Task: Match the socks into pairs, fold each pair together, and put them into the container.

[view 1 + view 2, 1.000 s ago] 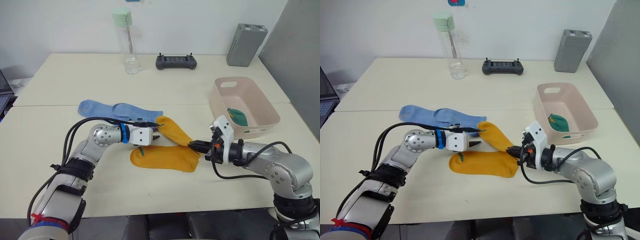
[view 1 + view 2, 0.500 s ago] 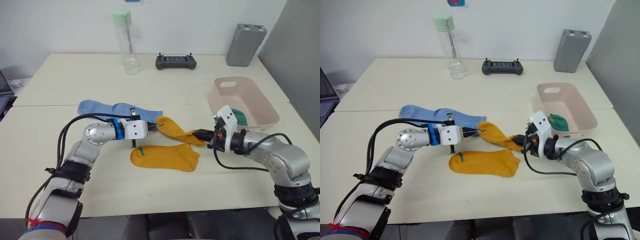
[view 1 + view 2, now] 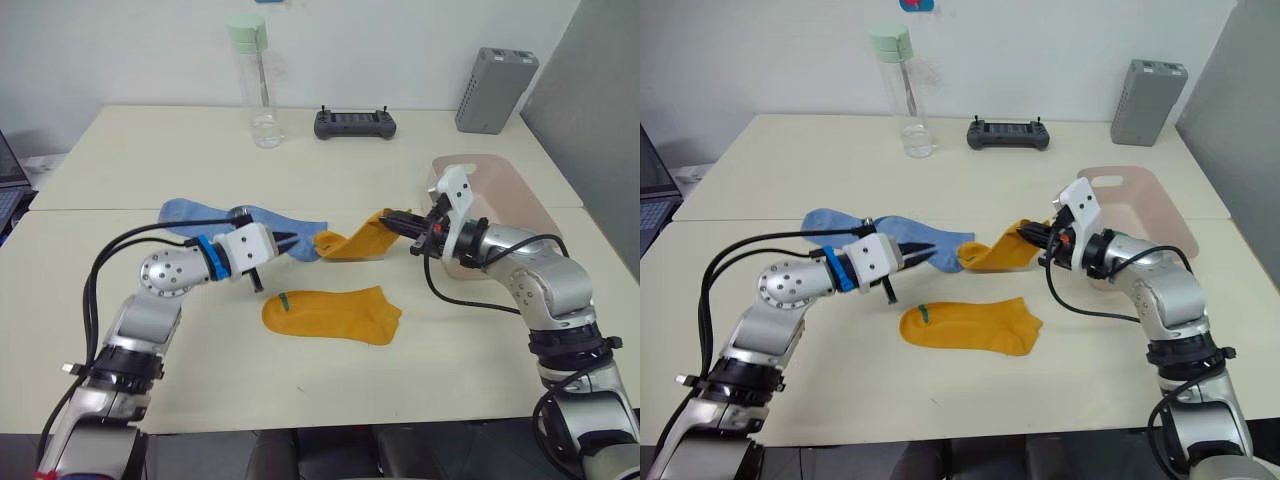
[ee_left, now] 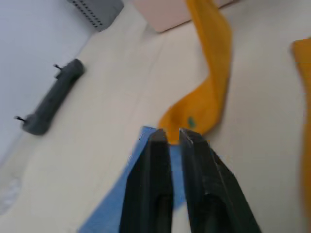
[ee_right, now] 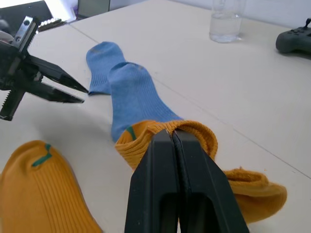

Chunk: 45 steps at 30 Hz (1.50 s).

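My right gripper (image 3: pixel 393 217) is shut on one end of a mustard-yellow sock (image 3: pixel 352 240) and holds it above the table; the sock's other end rests on a light blue sock (image 3: pixel 290 222). A second yellow sock (image 3: pixel 330 312) lies flat nearer the front edge. Another blue sock (image 3: pixel 195 212) lies partly under the first, to the left. My left gripper (image 3: pixel 288 240) hovers nearly shut just left of the hanging sock's lower end, touching nothing. The pale pink container (image 3: pixel 515 195) stands behind my right arm, partly hidden by it.
At the table's back stand a clear water bottle (image 3: pixel 251 82) with a green cap, a black game controller (image 3: pixel 355 123) and a grey upright box (image 3: pixel 497 76). A laptop's edge (image 3: pixel 8 165) shows at far left.
My right gripper has lifted the yellow sock's end up and back toward the container. My left gripper has nearly closed and risen a little beside the sock's other end.
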Each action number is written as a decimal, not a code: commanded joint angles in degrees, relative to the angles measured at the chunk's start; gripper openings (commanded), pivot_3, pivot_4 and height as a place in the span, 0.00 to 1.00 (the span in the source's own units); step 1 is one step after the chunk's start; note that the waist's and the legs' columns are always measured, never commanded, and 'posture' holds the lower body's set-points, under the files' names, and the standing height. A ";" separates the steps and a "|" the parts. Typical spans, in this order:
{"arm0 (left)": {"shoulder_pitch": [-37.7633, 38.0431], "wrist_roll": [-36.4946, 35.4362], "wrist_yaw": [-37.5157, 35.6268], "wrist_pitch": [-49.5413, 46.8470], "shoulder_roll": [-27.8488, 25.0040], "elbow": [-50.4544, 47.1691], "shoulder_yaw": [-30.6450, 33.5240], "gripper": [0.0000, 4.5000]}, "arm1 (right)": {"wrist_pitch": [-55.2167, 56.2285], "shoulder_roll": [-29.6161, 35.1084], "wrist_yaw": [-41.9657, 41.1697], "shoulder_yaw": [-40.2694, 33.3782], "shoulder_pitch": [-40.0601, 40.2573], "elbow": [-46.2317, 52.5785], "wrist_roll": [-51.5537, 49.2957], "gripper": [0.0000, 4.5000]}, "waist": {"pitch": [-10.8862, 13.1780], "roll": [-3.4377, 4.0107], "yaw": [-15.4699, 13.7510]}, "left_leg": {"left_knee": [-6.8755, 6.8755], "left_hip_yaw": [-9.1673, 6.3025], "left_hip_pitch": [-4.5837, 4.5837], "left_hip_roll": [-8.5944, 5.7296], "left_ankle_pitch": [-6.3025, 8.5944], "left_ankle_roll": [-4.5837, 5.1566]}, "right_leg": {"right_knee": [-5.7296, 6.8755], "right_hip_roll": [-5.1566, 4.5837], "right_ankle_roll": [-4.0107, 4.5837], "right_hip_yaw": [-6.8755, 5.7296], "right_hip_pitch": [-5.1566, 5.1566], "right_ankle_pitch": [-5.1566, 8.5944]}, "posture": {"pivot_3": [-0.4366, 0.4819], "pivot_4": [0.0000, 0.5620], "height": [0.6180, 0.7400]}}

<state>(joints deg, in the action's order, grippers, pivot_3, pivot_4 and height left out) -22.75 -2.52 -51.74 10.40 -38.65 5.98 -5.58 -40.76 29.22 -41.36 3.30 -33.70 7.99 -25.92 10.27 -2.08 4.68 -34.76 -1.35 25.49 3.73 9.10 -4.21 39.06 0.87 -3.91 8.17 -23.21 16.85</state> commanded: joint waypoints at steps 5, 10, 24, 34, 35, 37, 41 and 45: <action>-3.07 6.16 2.29 12.98 0.52 6.13 -2.48 0.64 | -3.76 0.40 1.68 -2.20 4.38 8.73 -2.36 0.00 | 0.00 0.00 -0.20 | -0.11 0.00 0.00 -0.01 -0.01 0.00 | 0.01 0.00 -0.08 0.01 0.04 0.00 | 0.48 0.27 1.00; -8.98 12.23 3.77 23.15 1.74 16.50 -6.80 0.80 | -5.70 -0.16 3.95 -2.43 7.25 12.33 -3.06 0.00 | 0.00 0.00 -0.27 | -0.16 0.04 0.00 -0.02 -0.03 0.02 | 0.00 0.00 -0.23 0.07 0.04 -0.04 | 0.48 0.27 1.00; -21.36 23.56 12.06 33.73 7.77 35.26 -14.07 0.72 | -15.80 -1.20 10.38 -8.56 13.11 22.04 -11.27 0.00 | 0.00 0.00 -1.21 | -0.14 0.01 0.07 -0.03 -0.02 0.02 | 0.00 0.01 -0.17 0.05 0.01 -0.07 | 0.48 0.27 1.00; -23.99 22.85 13.41 34.47 9.22 38.46 -13.96 0.04 | -19.81 -0.63 12.77 -8.80 12.34 24.53 -15.21 0.00 | 0.00 0.00 -1.42 | -0.16 0.03 0.08 -0.04 -0.03 0.02 | 0.00 0.01 -0.20 0.07 0.01 -0.08 | 0.48 0.27 1.00; -24.14 22.71 13.42 34.56 9.37 38.43 -13.85 0.01 | -19.89 -0.59 13.02 -8.74 12.07 24.47 -15.29 0.00 | 0.00 0.00 -1.40 | -0.16 0.02 0.09 -0.04 -0.03 0.02 | 0.00 0.01 -0.20 0.07 0.01 -0.08 | 0.48 0.27 1.00; -24.13 22.06 13.29 34.57 9.51 37.95 -13.44 0.01 | -19.53 -0.43 13.21 -8.66 11.69 24.08 -15.05 0.00 | 0.00 0.00 -1.39 | -0.16 0.02 0.09 -0.04 -0.03 0.02 | 0.00 0.01 -0.18 0.07 0.01 -0.09 | 0.48 0.27 1.00; -23.69 17.18 10.10 31.98 9.56 36.29 -11.68 0.01 | -16.98 -0.44 12.95 -8.99 10.32 21.96 -13.73 0.00 | 0.00 0.00 -1.38 | -0.16 0.02 0.09 -0.04 -0.03 0.02 | 0.00 0.01 -0.18 0.06 0.01 -0.09 | 0.48 0.27 1.00; -22.30 9.74 3.54 25.79 7.97 30.88 -9.10 0.01 | -14.70 0.43 11.50 -9.02 9.65 19.53 -13.26 0.00 | 0.00 0.00 -1.38 | -0.17 0.01 0.09 -0.04 -0.03 0.02 | 0.01 0.01 -0.18 0.06 0.01 -0.09 | 0.48 0.27 1.00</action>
<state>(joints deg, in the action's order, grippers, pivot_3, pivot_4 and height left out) -45.29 12.08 -45.00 39.11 -29.66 41.22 -17.13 -57.50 28.97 -28.89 -4.13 -23.34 27.34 -39.24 10.27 -2.08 3.30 -34.92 -1.33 25.58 3.69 9.07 -4.18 39.07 0.89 -4.08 8.23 -23.20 16.75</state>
